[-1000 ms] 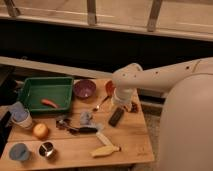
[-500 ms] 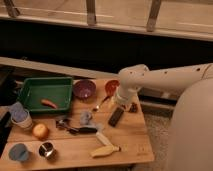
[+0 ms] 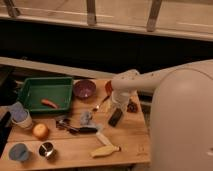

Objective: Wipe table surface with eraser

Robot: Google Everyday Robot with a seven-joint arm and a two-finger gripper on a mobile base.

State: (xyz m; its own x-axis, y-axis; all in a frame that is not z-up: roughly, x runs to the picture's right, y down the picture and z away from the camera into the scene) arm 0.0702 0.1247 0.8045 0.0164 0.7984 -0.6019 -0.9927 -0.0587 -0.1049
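The table surface [image 3: 131, 143] is a light tan wooden top that fills the lower left of the camera view. The eraser [image 3: 115, 118], a small dark block, lies tilted on it right of the middle. My gripper [image 3: 118, 104] hangs from the white arm that comes in from the right. It points down right over the eraser's upper end. I cannot tell whether it touches the eraser.
A green tray [image 3: 30, 86] with a carrot [image 3: 49, 103] sits at the back left, with a purple bowl [image 3: 85, 89] beside it. Dark grapes [image 3: 132, 106] lie right of the gripper. A cream brush [image 3: 105, 150], grey cloth [image 3: 86, 117], orange fruit [image 3: 40, 131] and cups [image 3: 19, 152] lie in front.
The arm's wrist has shifted slightly. The gripper stays over the eraser, which has kept its place.
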